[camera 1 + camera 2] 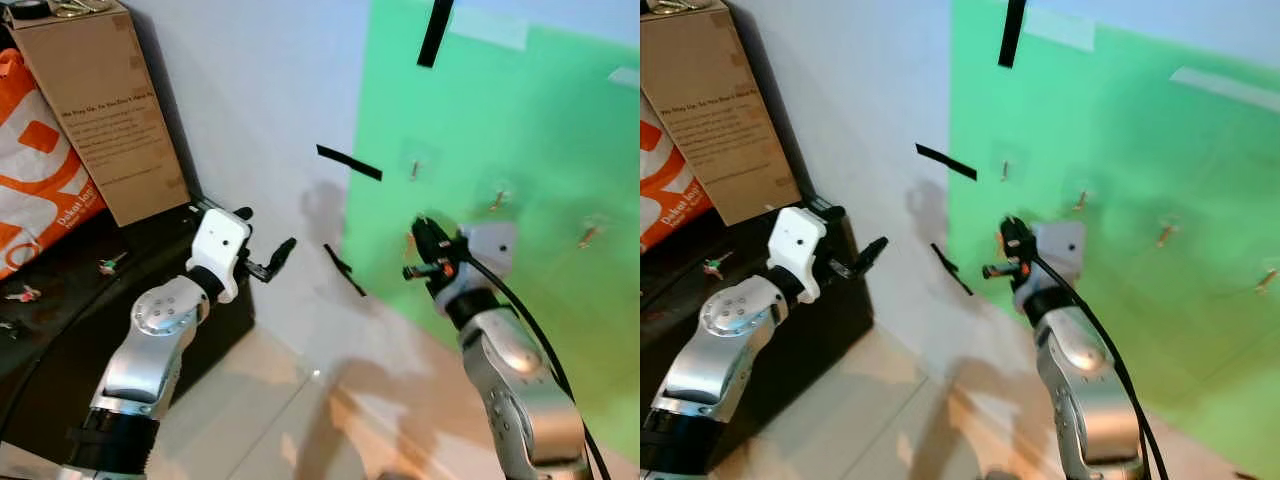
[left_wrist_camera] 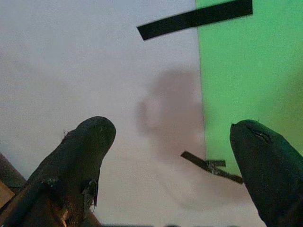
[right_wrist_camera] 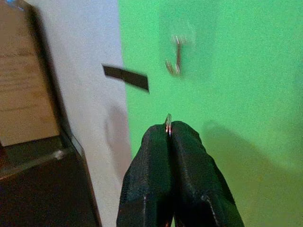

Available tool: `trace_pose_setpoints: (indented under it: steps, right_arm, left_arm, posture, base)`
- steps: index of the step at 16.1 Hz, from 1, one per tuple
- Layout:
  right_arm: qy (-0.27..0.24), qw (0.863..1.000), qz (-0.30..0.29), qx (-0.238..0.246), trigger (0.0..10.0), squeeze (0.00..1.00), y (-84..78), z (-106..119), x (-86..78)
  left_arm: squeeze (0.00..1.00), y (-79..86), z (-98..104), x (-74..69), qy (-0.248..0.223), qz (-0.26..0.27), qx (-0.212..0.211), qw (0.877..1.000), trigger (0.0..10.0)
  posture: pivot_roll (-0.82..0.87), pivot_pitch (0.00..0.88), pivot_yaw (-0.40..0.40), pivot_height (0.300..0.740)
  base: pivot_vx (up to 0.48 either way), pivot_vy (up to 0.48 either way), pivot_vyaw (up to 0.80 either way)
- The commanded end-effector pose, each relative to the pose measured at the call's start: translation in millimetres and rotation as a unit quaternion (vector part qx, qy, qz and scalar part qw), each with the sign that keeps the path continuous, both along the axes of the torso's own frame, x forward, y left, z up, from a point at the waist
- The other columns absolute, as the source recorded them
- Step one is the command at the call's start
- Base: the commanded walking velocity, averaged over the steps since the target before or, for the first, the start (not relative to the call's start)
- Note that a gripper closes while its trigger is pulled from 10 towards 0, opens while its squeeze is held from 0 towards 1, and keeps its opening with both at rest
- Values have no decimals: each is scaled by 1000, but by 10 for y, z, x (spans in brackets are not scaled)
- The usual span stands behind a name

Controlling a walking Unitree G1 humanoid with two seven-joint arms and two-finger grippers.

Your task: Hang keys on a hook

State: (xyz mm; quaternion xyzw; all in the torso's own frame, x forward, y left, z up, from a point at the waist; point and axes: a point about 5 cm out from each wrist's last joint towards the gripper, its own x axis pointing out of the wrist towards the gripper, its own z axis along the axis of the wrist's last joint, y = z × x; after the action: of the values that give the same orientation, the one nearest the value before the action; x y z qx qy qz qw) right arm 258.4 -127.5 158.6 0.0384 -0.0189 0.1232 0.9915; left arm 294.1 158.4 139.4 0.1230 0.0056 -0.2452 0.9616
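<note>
My right gripper (image 1: 428,238) is raised in front of the green sheet (image 1: 520,130) on the wall, shut on a thin metal key ring (image 3: 167,122) whose edge pokes out between the fingertips. A small metal hook (image 3: 175,57) is stuck on the sheet just beyond and above the fingertips; the same hook (image 1: 414,170) sits above the gripper in the head view. Three more hooks (image 1: 497,200) (image 1: 590,236) follow to the right. My left gripper (image 1: 262,236) is held up near the white wall, open and holding nothing.
A dark table (image 1: 60,300) at the left carries three tagged keys (image 1: 110,264) (image 1: 22,294), a cardboard box (image 1: 105,120) and an orange bag (image 1: 35,170). Black tape strips (image 1: 349,162) mark the wall. Pale tiled floor (image 1: 300,410) lies below.
</note>
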Motion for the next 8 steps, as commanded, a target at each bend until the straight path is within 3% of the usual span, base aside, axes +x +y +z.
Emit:
trace_pose_setpoints:
  steps: [1, 5, 8]
  right_arm:
    - [-5, 1000, -1, 0, 10000, 0, -30, 20, -4]
    - [-13, 1000, 22, 14, 10000, 0, 27, 86, 70]
    - [-15, 998, 61, 33, 10000, 0, 111, 129, 94]
  left_arm:
    - [0, -24, -14, -16, 5, -6, 6, 1000, 10000]
    - [0, -15, 30, -91, 22, -79, 14, 997, 10000]
    - [0, -35, 13, -182, 65, -157, 20, 985, 10000]
  posture:
    - [-55, 0, 23, 740]
    - [-40, 0, 14, 740]
    - [-23, 0, 5, 740]
  base:
    - [0, 0, 0]
    - [0, 0, 0]
    - [0, 0, 0]
